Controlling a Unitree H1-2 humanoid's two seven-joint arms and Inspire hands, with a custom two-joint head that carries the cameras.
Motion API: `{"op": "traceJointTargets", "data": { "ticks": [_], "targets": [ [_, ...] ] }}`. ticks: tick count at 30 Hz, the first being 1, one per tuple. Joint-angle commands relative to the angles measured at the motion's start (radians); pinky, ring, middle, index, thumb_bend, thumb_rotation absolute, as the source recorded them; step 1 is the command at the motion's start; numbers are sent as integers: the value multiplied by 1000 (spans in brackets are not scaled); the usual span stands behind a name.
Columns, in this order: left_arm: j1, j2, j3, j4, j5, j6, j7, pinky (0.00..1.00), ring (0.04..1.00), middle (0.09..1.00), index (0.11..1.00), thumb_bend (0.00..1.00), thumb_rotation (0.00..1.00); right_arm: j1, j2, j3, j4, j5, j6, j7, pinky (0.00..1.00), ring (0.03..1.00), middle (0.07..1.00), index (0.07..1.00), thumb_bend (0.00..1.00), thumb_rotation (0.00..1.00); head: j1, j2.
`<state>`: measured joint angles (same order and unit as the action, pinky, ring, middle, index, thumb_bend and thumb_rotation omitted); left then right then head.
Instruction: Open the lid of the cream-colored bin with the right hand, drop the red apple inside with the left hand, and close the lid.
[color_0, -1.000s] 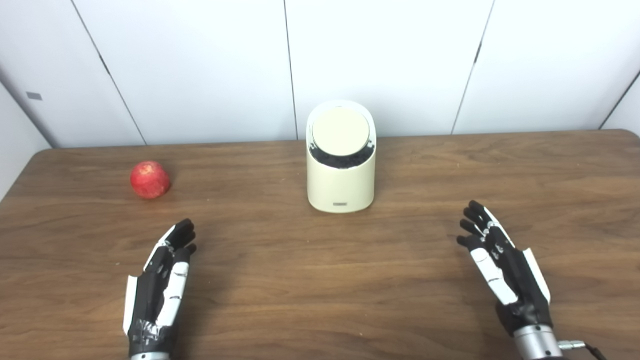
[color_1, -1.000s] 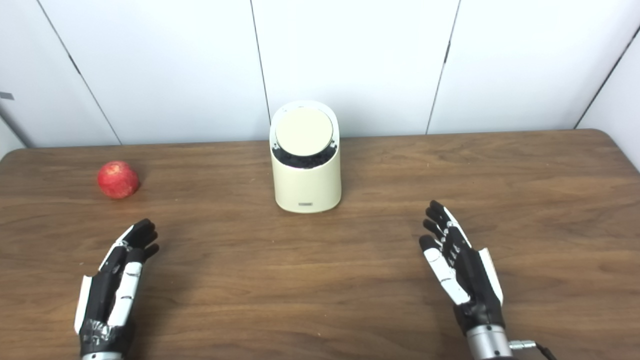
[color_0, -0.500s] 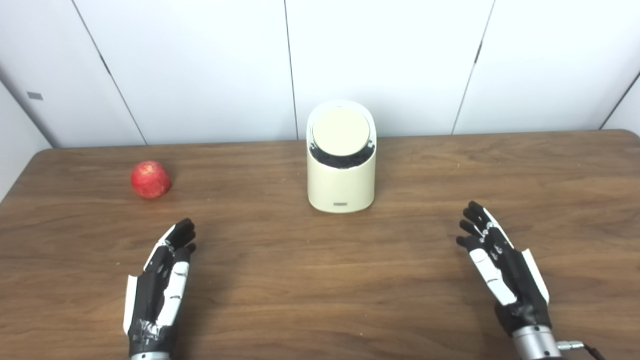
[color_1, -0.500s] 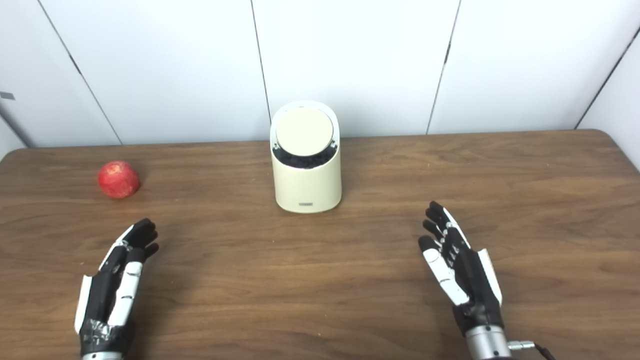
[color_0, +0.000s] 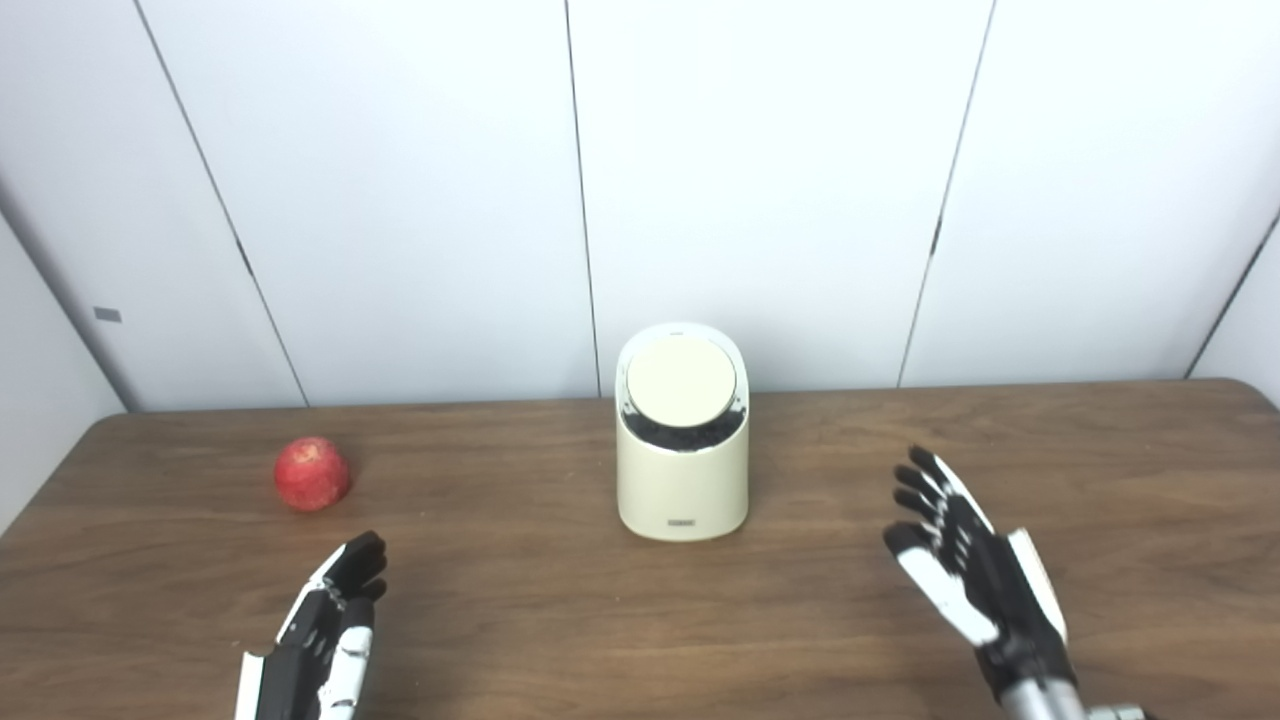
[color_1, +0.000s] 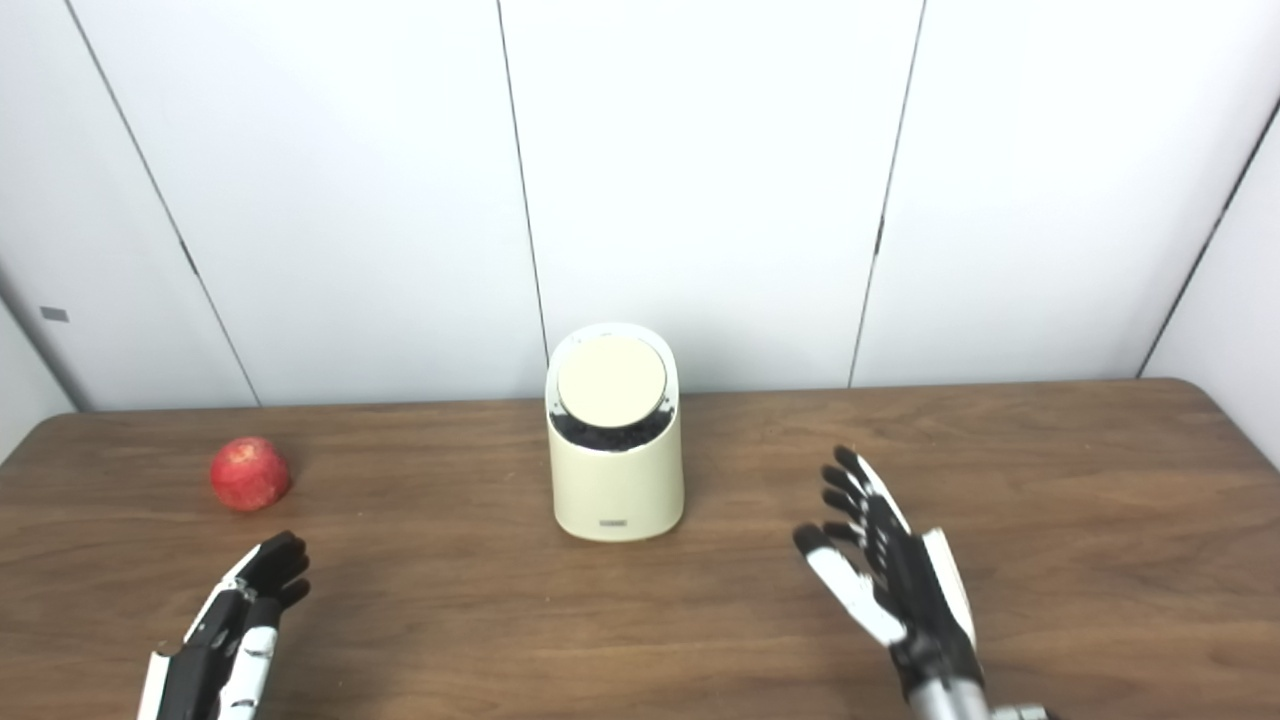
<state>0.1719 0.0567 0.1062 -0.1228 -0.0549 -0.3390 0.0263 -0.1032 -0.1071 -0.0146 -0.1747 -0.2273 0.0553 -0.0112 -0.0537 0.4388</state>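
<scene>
Your cream-colored bin (color_0: 682, 470) stands upright near the middle of the wooden table (color_0: 780, 640), toward the far edge and close to the white panelled wall (color_0: 770, 180). Its round lid (color_0: 681, 381) is down, tilted to face you, with a dark band showing along its lower rim. There is a small label low on the front of the bin.

The red apple (color_0: 312, 474) sits on the table well to the left of the bin, on its own, touching nothing else.

Your left hand (color_0: 320, 640) is at the near left, below the apple and clear of it, fingers stretched out and pointing up the table, grasping nothing. Part of it is cut off by the bottom edge of the picture.

Your right hand (color_0: 970, 575) is at the near right, well apart from the bin, with the fingers (color_0: 925, 480) spread and pointing away from you, the thumb set out toward the bin's side. It is released, with nothing in its grasp.
</scene>
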Motion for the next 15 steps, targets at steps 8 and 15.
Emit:
{"op": "traceJointTargets", "data": {
  "ticks": [8, 15],
  "targets": [
    [49, -22, -12, 57, -3, -9, -4, 868, 888, 880, 867, 332, 689, -234, -25, 61, 17, -145, 120, 3, 803, 853, 879, 895, 787, 749, -1, 8],
    [58, -24, -13, 40, -5, 4, -7, 882, 895, 882, 868, 325, 682, -342, -20, 103, 76, -177, 173, 14, 765, 863, 877, 903, 788, 574, -5, 16]
  ]
}}
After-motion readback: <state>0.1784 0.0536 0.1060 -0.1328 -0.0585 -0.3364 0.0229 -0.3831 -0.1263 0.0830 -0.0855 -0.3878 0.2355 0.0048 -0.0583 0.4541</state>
